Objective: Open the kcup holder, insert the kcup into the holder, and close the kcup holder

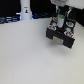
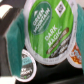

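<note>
The kcup holder (image 1: 60,35) is a black box at the exterior view's right, with its drawer pulled out toward the front and pods showing inside. My gripper (image 1: 61,19) hangs straight above it. In the wrist view the kcup (image 2: 50,31) fills the frame, with its green "Dark Magic" top facing the camera. It is much nearer than the pods below, so it is held in my gripper over the open drawer (image 2: 60,70). My fingers are visible at both sides of the kcup.
Other pods sit in the drawer's slots: a teal one (image 2: 24,64) and an orange one (image 2: 77,54). A tall white bottle-like object (image 1: 25,9) stands at the back of the white table (image 1: 25,55), at the exterior view's left. Dark clutter lines the far edge.
</note>
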Tool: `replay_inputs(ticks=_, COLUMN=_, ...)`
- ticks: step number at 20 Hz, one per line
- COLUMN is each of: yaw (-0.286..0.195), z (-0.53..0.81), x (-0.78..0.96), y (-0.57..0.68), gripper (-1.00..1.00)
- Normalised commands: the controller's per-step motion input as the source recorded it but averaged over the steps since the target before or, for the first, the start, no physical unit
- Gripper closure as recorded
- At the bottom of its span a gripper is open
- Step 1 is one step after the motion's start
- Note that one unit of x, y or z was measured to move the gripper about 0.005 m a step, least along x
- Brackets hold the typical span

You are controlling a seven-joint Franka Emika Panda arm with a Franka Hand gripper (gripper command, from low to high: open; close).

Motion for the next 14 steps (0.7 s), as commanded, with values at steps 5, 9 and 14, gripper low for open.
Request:
replay_inputs(ticks=5, yaw=0.022, z=-0.12, x=0.11, y=0.19, gripper=1.00)
replay_inputs(ticks=9, yaw=0.051, z=-0.19, x=0.08, y=0.21, gripper=1.00)
replay_inputs(ticks=14, yaw=0.045, z=-0.23, x=0.00, y=0.06, gripper=1.00)
